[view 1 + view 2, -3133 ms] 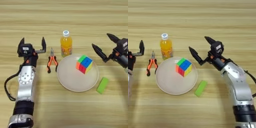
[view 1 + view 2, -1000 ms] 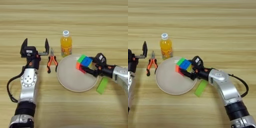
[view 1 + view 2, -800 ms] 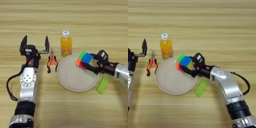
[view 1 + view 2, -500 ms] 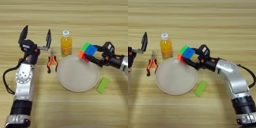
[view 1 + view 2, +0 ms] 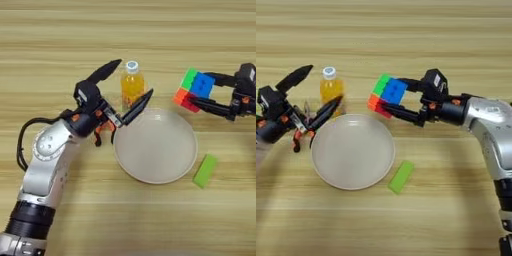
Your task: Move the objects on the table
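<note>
Nearest the front edge of the light-wood surface (image 5: 60, 30), a small flat green block (image 5: 205, 170) lies right of a round, shallow, cream plate (image 5: 186, 131), which holds nothing. Just left of the plate, the orange-handled pliers (image 5: 296, 141) lie largely hidden under the left gripper (image 5: 121, 87), whose black fingers stand wide apart, both higher than the small orange-juice bottle with a white cap (image 5: 131, 89), not touching it. The bottle stands upright just beyond the plate's far rim; it looks smooth, round and easy to tip, so the middle of its body is probably the best hold. The right gripper (image 5: 395, 101) has its fingers clamped on the multicoloured puzzle cube (image 5: 386, 94), held tilted above the surface past the plate's far-right rim. The cube seems light and rigid, with flat opposite faces that suit a grip.
</note>
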